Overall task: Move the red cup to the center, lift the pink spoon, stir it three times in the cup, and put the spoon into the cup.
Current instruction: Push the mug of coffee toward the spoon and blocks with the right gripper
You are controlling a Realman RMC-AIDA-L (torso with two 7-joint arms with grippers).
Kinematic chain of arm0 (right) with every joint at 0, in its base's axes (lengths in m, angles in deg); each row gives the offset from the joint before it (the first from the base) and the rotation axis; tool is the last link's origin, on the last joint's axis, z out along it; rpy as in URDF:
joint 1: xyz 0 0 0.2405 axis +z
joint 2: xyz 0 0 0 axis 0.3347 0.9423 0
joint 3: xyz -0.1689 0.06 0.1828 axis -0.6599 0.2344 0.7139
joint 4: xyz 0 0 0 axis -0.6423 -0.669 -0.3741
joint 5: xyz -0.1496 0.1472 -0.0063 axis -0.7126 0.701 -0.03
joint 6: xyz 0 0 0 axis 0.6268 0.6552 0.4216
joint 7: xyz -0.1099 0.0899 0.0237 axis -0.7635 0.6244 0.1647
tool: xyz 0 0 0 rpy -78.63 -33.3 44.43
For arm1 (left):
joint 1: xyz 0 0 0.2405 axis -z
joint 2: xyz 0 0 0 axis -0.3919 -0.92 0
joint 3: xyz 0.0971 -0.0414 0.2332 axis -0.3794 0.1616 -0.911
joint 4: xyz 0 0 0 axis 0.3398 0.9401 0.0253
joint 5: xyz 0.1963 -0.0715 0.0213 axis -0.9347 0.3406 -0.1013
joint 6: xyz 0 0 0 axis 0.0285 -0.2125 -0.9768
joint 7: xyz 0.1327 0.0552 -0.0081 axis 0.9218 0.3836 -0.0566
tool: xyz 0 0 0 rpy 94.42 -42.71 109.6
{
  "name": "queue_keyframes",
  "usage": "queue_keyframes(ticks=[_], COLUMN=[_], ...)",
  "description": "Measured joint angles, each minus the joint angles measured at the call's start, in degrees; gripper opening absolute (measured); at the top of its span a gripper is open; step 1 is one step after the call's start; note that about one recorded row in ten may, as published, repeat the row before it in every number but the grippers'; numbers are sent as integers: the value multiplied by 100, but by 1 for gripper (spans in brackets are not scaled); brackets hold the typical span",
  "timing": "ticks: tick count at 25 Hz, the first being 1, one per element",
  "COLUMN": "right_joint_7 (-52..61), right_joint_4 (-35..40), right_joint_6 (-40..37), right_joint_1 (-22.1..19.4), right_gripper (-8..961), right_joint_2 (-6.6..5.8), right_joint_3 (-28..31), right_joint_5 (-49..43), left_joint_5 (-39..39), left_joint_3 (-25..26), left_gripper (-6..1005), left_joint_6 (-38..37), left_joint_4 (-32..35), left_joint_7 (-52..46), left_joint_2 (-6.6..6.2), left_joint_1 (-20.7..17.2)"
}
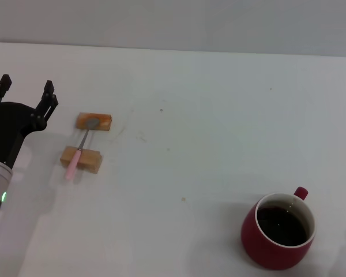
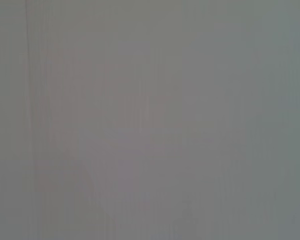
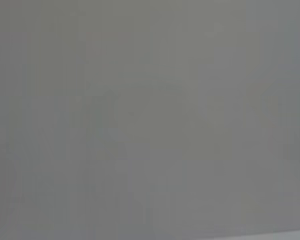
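The round dark-red cup (image 1: 278, 231) with dark drink inside sits at about 5 o'clock on the white table (image 1: 207, 115), far from the middle, so it must be moved first. The small pink-handled spoon (image 1: 79, 151) rests across 2 tan wooden blocks (image 1: 81, 160) at 9 o'clock, raised for easy picking. The left tool (image 1: 25, 92) hangs just beside them, fingers spread apart. The right tool is not seen.

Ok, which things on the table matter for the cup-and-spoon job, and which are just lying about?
For the job:
- red cup, near right, dark liquid inside
- pink spoon, far left, lying across the blocks
- left hand, open, beside the spoon

Just there:
- two wooden blocks under the spoon
- white table

The right hand is not in view.
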Motion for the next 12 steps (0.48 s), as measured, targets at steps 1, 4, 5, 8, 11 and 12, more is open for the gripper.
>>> queue_keyframes(ticks=[1, 4, 5, 8, 11, 12], right_joint_7=[-1, 12, 14, 18, 23, 29], right_joint_4=[-12, -47, -52, -66, -83, -90], right_joint_6=[39, 185, 235, 361, 466, 511], right_joint_1=[-26, -95, -110, -128, -134, -134], right_gripper=[0, 0, 0, 0, 0, 0], right_joint_2=[1, 3, 3, 4, 5, 5], right_joint_3=[-19, -45, -55, -98, -110, -112], right_joint_5=[0, 0, 0, 1, 1, 1], left_joint_5=[4, 34, 42, 48, 48, 48], left_joint_3=[0, 0, 0, 0, 0, 0], left_gripper=[837, 837, 837, 837, 837, 837], left_joint_6=[0, 0, 0, 0, 0, 0], left_joint_4=[0, 0, 0, 0, 0, 0], left_joint_7=[0, 0, 0, 0, 0, 0], left_joint_2=[0, 0, 0, 0, 0, 0], left_joint_1=[4, 16, 20, 39, 53, 58])
